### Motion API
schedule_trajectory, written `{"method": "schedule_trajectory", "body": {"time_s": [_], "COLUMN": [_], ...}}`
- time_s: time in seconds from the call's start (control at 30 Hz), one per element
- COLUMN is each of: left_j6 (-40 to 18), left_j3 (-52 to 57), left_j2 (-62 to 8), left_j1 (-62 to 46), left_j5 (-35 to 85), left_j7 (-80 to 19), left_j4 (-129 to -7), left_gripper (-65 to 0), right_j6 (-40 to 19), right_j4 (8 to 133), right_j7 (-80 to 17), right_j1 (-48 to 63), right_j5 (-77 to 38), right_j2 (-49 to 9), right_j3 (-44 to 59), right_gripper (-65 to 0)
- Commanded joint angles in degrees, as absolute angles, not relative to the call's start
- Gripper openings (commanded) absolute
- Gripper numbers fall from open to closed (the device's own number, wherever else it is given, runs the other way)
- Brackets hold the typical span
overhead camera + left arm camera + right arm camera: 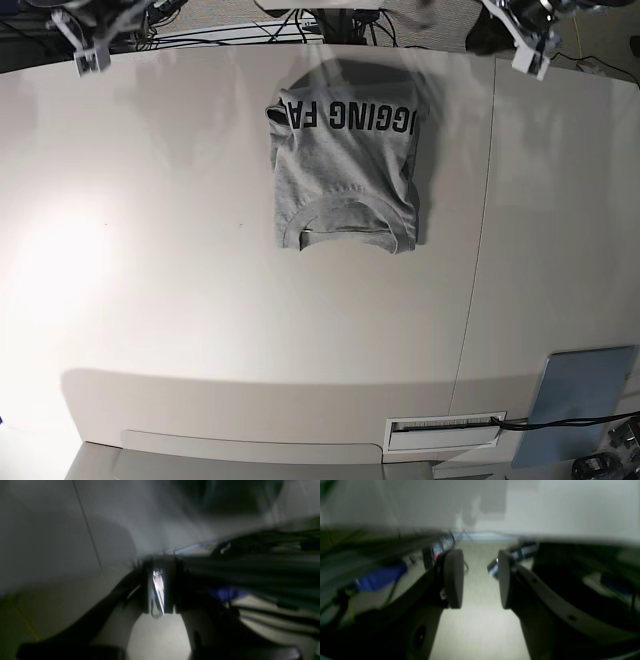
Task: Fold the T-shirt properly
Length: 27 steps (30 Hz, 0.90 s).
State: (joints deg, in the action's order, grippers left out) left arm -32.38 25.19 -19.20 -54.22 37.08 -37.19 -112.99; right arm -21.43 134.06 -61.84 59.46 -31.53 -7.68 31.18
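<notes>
Shirt (345, 170) folded near bench (200, 300) far edge. Left gripper (158, 592) nearly clenched, empty; right gripper (480, 580) released. Risk: far fold near edge may slip.

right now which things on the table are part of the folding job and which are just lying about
Part of the job:
- grey T-shirt, folded into a compact rectangle, lettering up
- left gripper and right gripper, both withdrawn to the far corners

Just lying about:
- blue-grey flat pad
- white slotted plate
- cables beyond the far edge

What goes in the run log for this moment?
T-shirt: folded, lettering up, untouched | right tool: open, empty | left tool: nearly closed, empty | table
</notes>
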Motion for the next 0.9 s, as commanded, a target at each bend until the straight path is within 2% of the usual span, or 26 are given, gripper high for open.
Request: {"method": "schedule_trajectory", "body": {"time_s": [0.0,0.2,0.37,0.47,0.63,0.87], "left_j6": [-31.9,-30.5,-32.3,-34.4,-36.1,-37.5], "left_j3": [25.6,25.6,25.1,23.8,23.0,23.0], "left_j2": [-19.7,-19.6,-19.7,-19.7,-19.7,-18.6], "left_j1": [-56.1,-63.0,-62.9,-58.5,-47.4,-30.7], "left_j5": [37.3,36.0,36.0,35.6,27.5,16.9], "left_j7": [-36.1,-36.1,-35.9,-35.7,-30.1,-26.0], "left_j4": [-113.9,-111.5,-100.0,-88.6,-67.3,-41.4], "left_gripper": [-56.8,-53.4,-50.3,-50.3,-50.3,-50.3], "right_j6": [-21.4,-21.0,-23.4,-25.6,-28.6,-33.6], "right_j4": [135.0,134.5,118.7,106.0,85.0,55.1], "right_j7": [-60.8,-60.4,-56.4,-54.7,-52.2,-40.5], "right_j1": [62.0,70.8,68.8,63.5,51.7,35.2], "right_j5": [-31.9,-31.9,-28.5,-24.9,-17.4,-14.9], "right_j2": [-8.1,-8.0,-5.5,-5.4,-5.7,-10.5], "right_j3": [31.6,31.6,31.6,31.6,31.6,31.6], "right_gripper": [-42.5,-42.5,-42.5,-42.5,-42.5,-42.5]}}
